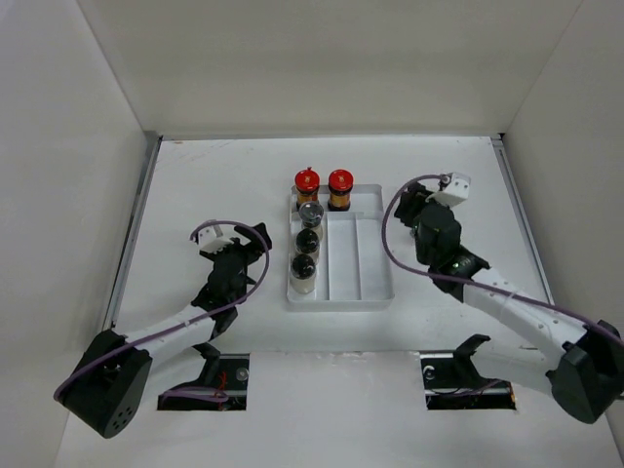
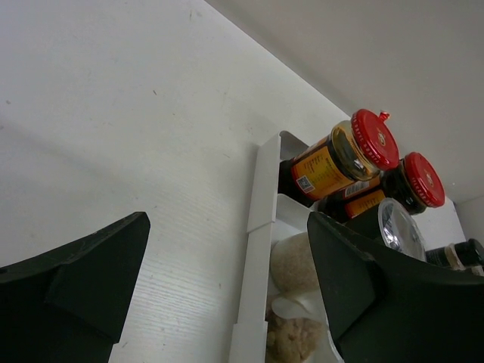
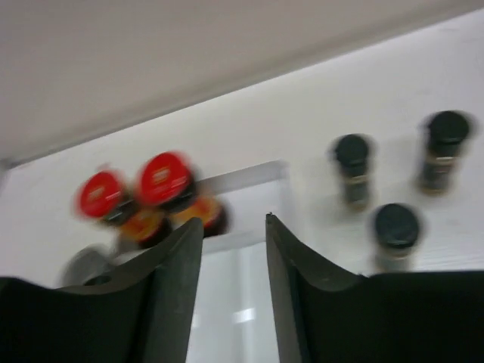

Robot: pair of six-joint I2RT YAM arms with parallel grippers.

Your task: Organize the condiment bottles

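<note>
Two red-capped amber bottles (image 1: 307, 185) (image 1: 339, 185) stand in the back compartment of the white divided tray (image 1: 370, 255). Three pale bottles with grey or black lids (image 1: 308, 240) stand in a row in its left column. My left gripper (image 1: 261, 252) is open and empty just left of the tray. In the left wrist view the gripper (image 2: 227, 287) straddles the tray's left wall (image 2: 257, 242), with the red-capped bottles (image 2: 348, 155) beyond. My right gripper (image 1: 402, 203) is open and empty at the tray's right back corner. The blurred right wrist view shows this gripper (image 3: 234, 227), the red caps (image 3: 166, 180) and three slim dark bottles (image 3: 352, 170) on the table.
White walls enclose the table on the left, back and right. The tray's middle and right columns (image 1: 343, 258) hold nothing. The slim dark bottles do not show in the top view; the right arm (image 1: 439, 239) covers that area.
</note>
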